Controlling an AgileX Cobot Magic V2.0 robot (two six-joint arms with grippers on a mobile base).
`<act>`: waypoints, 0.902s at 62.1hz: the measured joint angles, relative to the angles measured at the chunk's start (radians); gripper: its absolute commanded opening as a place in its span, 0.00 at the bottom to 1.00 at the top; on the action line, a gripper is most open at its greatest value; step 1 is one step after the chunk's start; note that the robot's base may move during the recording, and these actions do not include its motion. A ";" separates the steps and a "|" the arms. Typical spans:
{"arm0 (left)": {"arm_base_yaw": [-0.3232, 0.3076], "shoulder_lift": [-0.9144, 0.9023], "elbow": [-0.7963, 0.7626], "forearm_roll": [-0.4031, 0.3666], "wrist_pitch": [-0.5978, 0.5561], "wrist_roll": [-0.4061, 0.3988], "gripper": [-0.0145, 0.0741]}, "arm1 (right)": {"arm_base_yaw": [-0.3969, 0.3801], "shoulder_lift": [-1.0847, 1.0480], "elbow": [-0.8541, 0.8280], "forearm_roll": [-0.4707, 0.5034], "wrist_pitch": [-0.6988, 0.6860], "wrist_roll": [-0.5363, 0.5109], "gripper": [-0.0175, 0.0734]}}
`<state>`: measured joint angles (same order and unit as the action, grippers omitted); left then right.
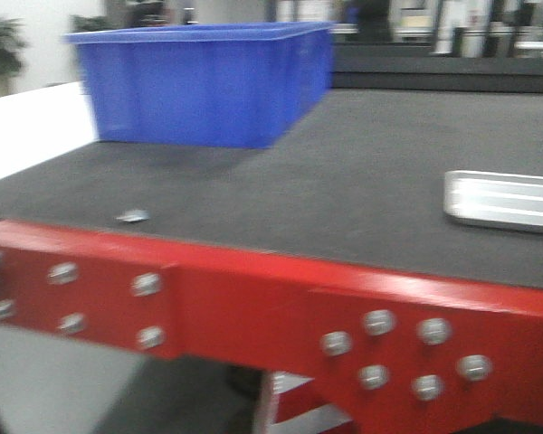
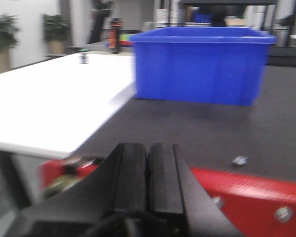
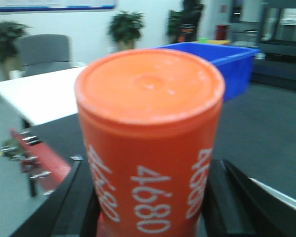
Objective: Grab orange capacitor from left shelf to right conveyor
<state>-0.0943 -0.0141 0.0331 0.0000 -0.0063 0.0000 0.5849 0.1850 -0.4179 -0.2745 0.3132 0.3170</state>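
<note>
In the right wrist view my right gripper [image 3: 150, 197] is shut on the orange capacitor [image 3: 150, 143], an orange cylinder with white "4680" down its side, its black fingers [image 3: 79, 202] pressed on both sides. It is held near the conveyor's black belt [image 3: 266, 113]. The conveyor shows in the front view as a black belt [image 1: 344, 172] on a red bolted frame [image 1: 253, 307]. My left gripper [image 2: 148, 168] is shut and empty, in front of the red frame [image 2: 246, 192]. The left shelf is out of view.
A blue plastic bin [image 1: 204, 81] stands on the belt at the far left. A silver metal tray [image 1: 504, 201] lies on the belt at the right. A small grey piece [image 1: 132, 215] lies near the front edge. A white-topped table [image 2: 49, 98] adjoins the conveyor's left side.
</note>
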 measured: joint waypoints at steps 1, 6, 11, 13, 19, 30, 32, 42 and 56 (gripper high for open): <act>0.000 0.000 0.000 0.000 0.000 0.000 0.05 | 0.000 0.000 0.000 0.000 0.000 0.000 0.26; 0.000 0.000 0.000 0.000 0.000 0.000 0.05 | 0.000 0.000 0.000 0.000 0.000 0.000 0.26; 0.000 0.000 0.000 0.000 0.000 0.000 0.05 | 0.000 0.000 0.000 0.000 0.000 0.000 0.26; 0.000 0.000 0.000 0.000 0.000 0.000 0.05 | 0.000 0.000 0.000 0.000 0.000 0.000 0.26; -0.006 0.000 0.000 0.000 0.000 0.000 0.05 | 0.000 0.000 0.000 0.000 0.000 0.000 0.26; -0.008 0.000 0.000 0.000 0.000 0.000 0.05 | 0.000 0.000 0.000 0.000 0.000 0.000 0.26; -0.008 0.000 0.000 0.000 0.000 0.000 0.05 | 0.000 0.000 0.000 0.000 0.000 0.000 0.26; -0.008 0.000 0.000 0.000 0.000 0.000 0.05 | 0.000 0.000 0.000 0.000 0.000 0.000 0.26; -0.008 0.000 0.000 0.000 0.000 0.000 0.05 | 0.000 0.000 0.000 0.000 0.000 0.000 0.26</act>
<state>-0.1023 -0.0141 0.0331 0.0000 -0.0063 0.0000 0.5849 0.1850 -0.4179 -0.2745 0.3132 0.3170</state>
